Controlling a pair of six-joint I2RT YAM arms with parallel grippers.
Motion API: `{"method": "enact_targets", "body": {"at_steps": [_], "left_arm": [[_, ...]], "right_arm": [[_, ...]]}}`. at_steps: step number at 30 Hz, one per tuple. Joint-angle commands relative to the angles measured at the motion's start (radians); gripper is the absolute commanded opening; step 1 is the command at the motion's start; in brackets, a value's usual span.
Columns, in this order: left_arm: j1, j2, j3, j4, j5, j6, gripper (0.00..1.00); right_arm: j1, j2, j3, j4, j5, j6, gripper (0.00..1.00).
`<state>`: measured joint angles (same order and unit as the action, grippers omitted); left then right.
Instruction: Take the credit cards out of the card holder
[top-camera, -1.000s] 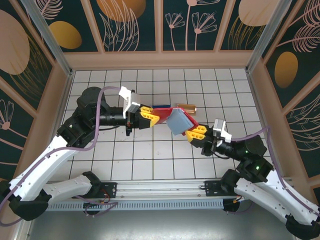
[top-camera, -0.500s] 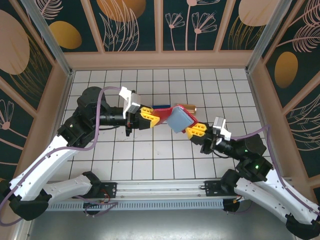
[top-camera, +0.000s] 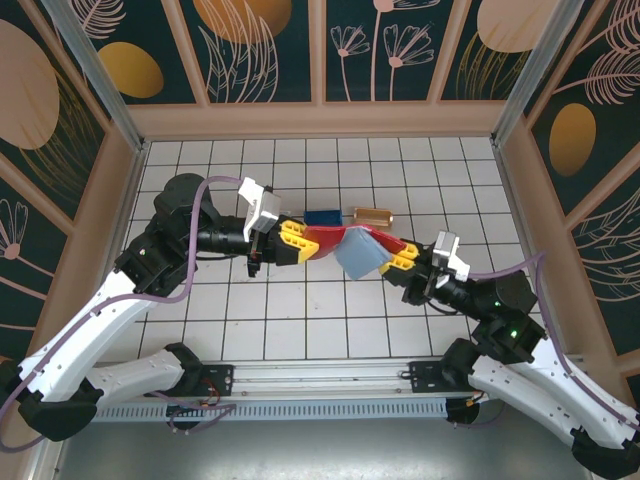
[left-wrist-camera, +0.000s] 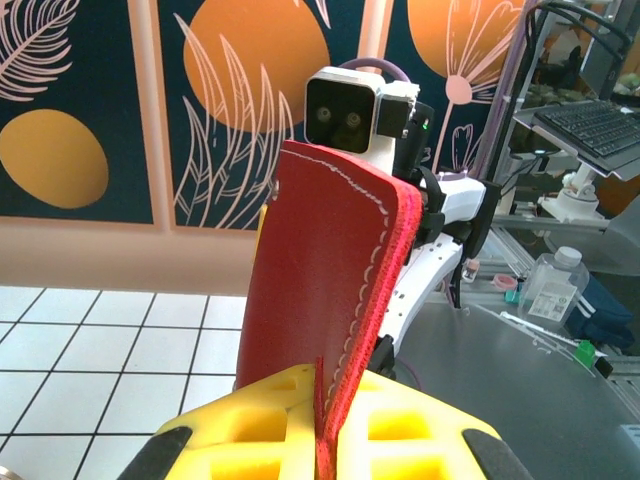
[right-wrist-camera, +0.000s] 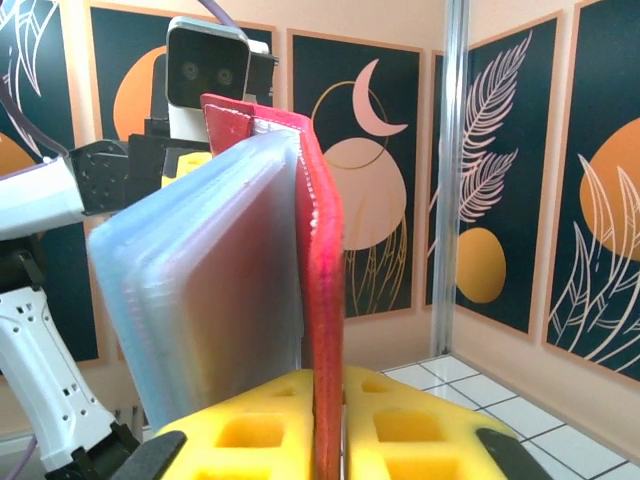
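Card holder spread open above the counter, one cover in each claw.

The left claw is clamped on the left red cover, and the right claw is clamped on the right cover. Compared with a second ago, the right claw has tightened slightly and risen a little. The covers now lie wider and flatter, and the stack of greyish sleeves hangs exposed between them. The credit cards cannot be told apart from the sleeves and are judged to be still inside. Both claws are occupied, so one will probably have to release its cover before a card can be pulled.
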<state>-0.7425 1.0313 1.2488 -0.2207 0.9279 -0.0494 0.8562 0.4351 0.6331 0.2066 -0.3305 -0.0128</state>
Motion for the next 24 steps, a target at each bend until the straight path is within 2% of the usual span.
{"method": "enact_targets", "body": {"at_steps": [1, 4, 5, 9, 12, 14, 19, 24], "left_arm": [[0.001, -0.004, 0.0, 0.014, 0.006, 0.021, 0.0], [0.0, -0.007, -0.003, 0.0, -0.069, 0.027, 0.04], [0.001, -0.005, -0.003, -0.012, -0.111, 0.032, 0.09], [0.001, 0.006, -0.017, -0.043, -0.338, 0.038, 0.52], [0.0, 0.015, -0.031, -0.067, -0.451, 0.049, 0.68], [0.001, 0.017, -0.041, -0.074, -0.516, 0.052, 0.74], [0.001, 0.025, -0.039, -0.105, -0.653, 0.061, 0.81], [0.002, 0.067, -0.007, -0.15, -0.679, 0.058, 0.84]], "right_arm": [[-0.003, 0.007, 0.008, 0.04, -0.025, 0.001, 0.06], [-0.003, 0.013, 0.024, 0.002, -0.01, -0.003, 0.0], [-0.003, 0.016, 0.032, -0.016, 0.005, -0.006, 0.0], [-0.003, 0.045, 0.069, -0.127, 0.08, -0.029, 0.0], [-0.003, 0.092, 0.121, -0.246, 0.123, -0.064, 0.0], [-0.003, 0.137, 0.167, -0.339, 0.14, -0.097, 0.0], [-0.003, 0.276, 0.299, -0.567, 0.217, -0.182, 0.0], [-0.003, 0.41, 0.419, -0.759, 0.309, -0.206, 0.0]]}}
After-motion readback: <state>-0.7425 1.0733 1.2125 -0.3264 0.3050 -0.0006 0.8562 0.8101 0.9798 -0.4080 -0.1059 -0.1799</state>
